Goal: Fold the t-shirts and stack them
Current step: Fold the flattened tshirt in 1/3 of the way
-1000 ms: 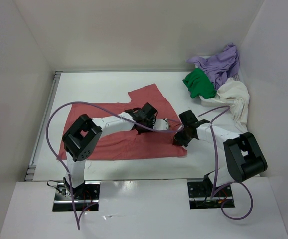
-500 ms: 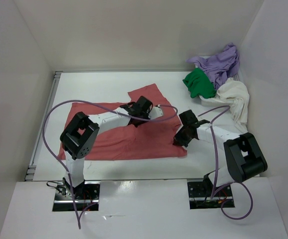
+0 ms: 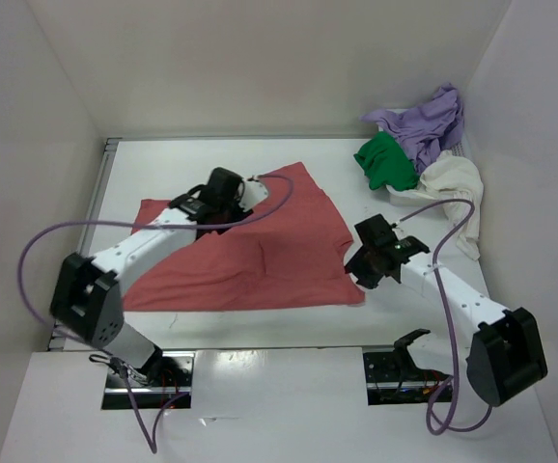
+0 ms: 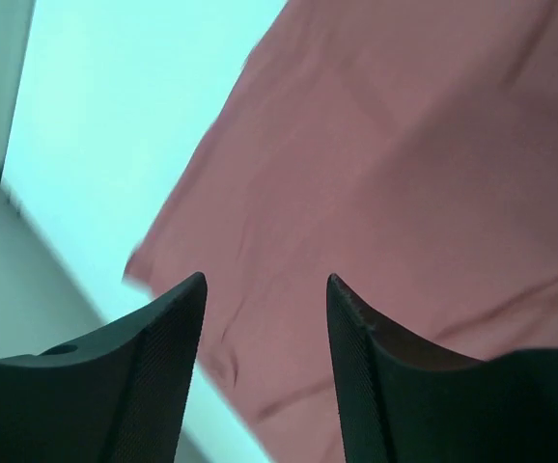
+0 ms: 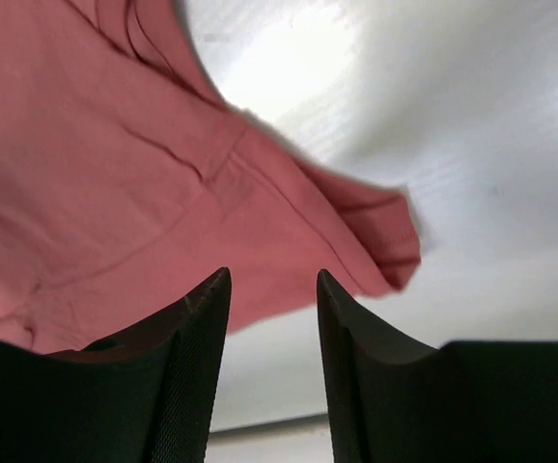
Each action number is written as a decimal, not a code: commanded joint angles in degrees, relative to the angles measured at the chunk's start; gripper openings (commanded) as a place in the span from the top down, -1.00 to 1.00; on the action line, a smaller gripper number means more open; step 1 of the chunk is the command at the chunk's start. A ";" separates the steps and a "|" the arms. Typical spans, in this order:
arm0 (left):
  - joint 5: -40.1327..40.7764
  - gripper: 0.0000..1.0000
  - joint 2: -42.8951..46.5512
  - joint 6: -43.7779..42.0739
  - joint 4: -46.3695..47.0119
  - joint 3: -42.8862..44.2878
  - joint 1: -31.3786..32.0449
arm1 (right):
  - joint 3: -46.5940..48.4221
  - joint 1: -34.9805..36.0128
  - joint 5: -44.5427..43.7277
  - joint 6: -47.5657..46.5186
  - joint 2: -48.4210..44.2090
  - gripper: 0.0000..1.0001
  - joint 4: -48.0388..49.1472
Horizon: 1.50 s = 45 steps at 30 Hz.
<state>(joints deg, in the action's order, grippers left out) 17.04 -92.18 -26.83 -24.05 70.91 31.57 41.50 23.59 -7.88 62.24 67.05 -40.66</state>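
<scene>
The red shirt [image 3: 250, 251] lay spread on the table [image 3: 192, 159]. The left gripper [image 4: 265, 285] hovered over its far part, jaws apart, empty. The right gripper [image 5: 272, 275] hung over its right hem, jaws apart, empty. The green shirt [image 3: 385, 162], purple shirt [image 3: 429, 121] and cream shirt [image 3: 453, 188] sat heaped at the far right corner.

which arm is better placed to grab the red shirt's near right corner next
Right: the open right gripper hangs by that corner of the salmon-red shirt; the left gripper is over the shirt's far side.
</scene>
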 commanded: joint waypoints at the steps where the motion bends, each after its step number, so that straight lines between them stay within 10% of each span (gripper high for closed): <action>1: 3.87 -0.22 8.93 -0.42 -8.36 -7.26 -5.98 | 1.13 3.29 -3.45 5.60 -2.53 0.06 -7.84; 12: 2.21 -0.34 27.58 -5.77 -14.09 -27.84 -37.45 | -1.24 8.92 -7.14 12.21 3.70 -0.35 -7.94; 24: 0.63 -0.46 10.12 -12.45 -10.05 -29.52 -54.68 | -1.86 8.40 -6.45 11.15 11.52 -0.48 -3.02; 28: -3.58 -0.44 8.69 -12.46 -10.05 -28.73 -55.30 | -1.86 7.87 -6.45 10.54 12.06 -0.14 -3.02; 30: -5.69 -0.41 9.21 -13.07 -10.05 -28.73 -55.30 | -1.86 7.35 -6.45 10.01 12.06 0.34 -3.02; 33: -8.67 0.10 9.21 -14.21 -10.75 -29.25 -54.78 | -1.86 7.34 -5.75 9.48 12.06 1.00 -3.02; 37: -9.57 0.94 9.82 -14.22 -11.98 -29.78 -54.78 | -1.86 7.95 -4.60 10.00 9.43 1.00 -4.24; 45: -5.62 1.00 22.73 -24.65 -18.48 -32.85 -59.69 | -0.81 16.83 -4.07 18.61 -1.47 1.00 -13.02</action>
<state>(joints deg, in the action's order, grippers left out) 10.22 -73.93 -45.17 -38.44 39.22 -26.13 39.70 37.67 -11.60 75.85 68.93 -47.79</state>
